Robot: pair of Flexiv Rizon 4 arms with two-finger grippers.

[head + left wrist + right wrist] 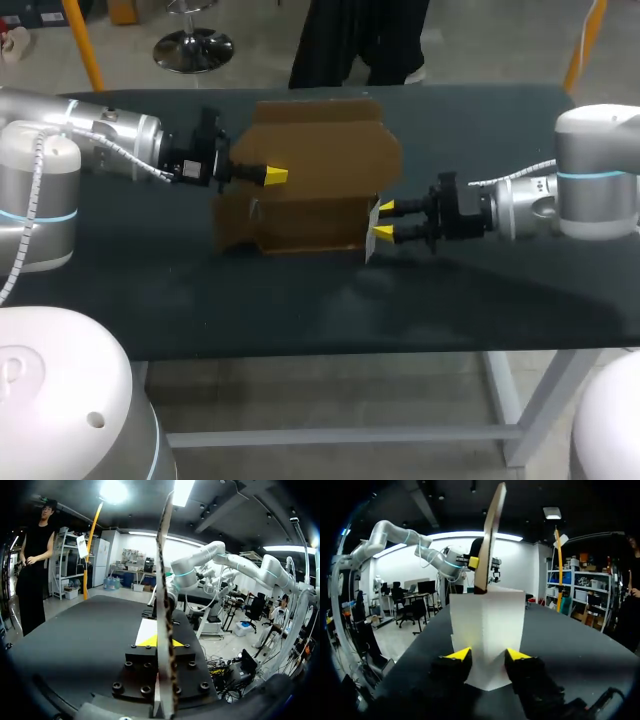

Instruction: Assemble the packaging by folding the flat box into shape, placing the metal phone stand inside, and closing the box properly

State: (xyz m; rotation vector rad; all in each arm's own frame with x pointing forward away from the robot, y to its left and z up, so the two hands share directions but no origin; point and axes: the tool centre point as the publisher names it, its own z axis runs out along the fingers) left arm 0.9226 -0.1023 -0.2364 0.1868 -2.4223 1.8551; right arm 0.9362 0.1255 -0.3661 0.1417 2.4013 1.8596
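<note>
On dark table (300, 300) | left claw (274, 176) clamped on cardboard box (320, 180) | right claw (384, 220) part open around its white flap (487, 625)

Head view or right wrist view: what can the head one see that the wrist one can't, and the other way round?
Only the head view shows the whole cardboard box, its brown front wall and the flaps spread behind. Only the right wrist view shows the box's white flap face-on, just ahead of the right hand. Both show the left hand at a brown panel, and the dark table.
</note>
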